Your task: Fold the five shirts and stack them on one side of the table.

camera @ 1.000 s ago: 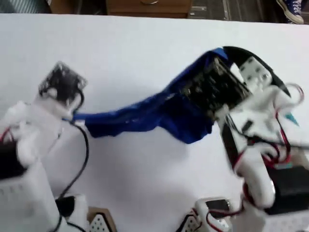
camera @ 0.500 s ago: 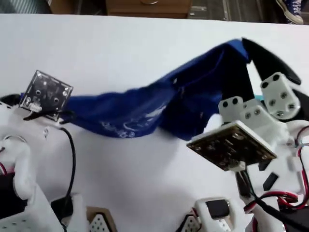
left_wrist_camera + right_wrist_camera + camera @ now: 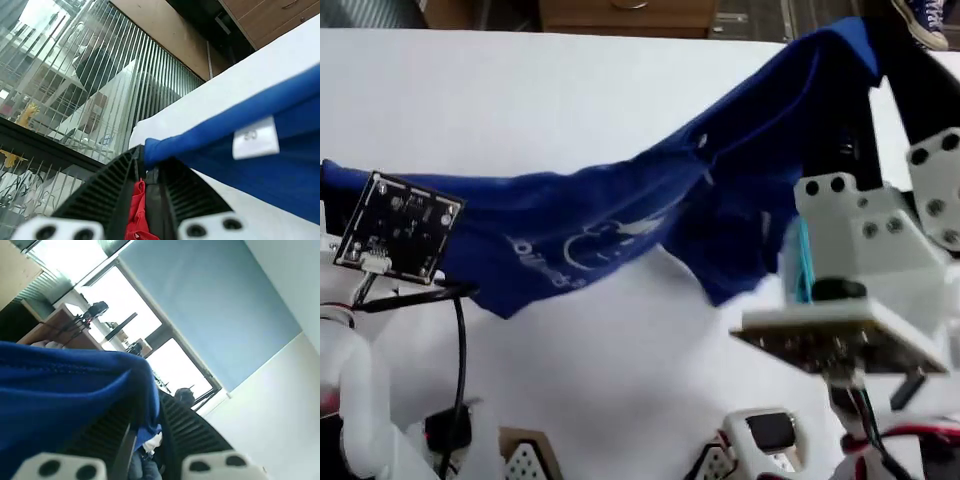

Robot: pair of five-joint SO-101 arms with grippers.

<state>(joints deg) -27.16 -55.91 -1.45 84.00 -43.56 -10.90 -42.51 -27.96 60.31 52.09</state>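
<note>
Two tools share one blue shirt (image 3: 620, 230), which hangs in the air as a slanting band above the white surface (image 3: 520, 90), low at the left edge and high toward the far right corner. The left tool (image 3: 145, 160) is clamped on a bunched corner of the cloth, its ribbed fingers (image 3: 112, 177) pressed around the fold, and a white sewn tag (image 3: 255, 137) shows a little way along the hem. The right tool (image 3: 145, 432) is likewise closed on a thick pinch of fabric. Between the grips the upper edge runs fairly taut. The middle, with its pale print (image 3: 590, 245), sags, and a loose flap droops near the right arm. Whether that flap touches the surface I cannot tell.

The step in hand looks like spreading the shirt before the first fold. To do it well, I would level the two grips so the top edge runs parallel to the far edge and hold the tension even so neither pinch slips. Both arms should then lower together, letting the drooping part land first and drawing the cloth flat toward the near edge. The bunched grips suggest several layers are caught, so a twisted lay is the risk.
</note>
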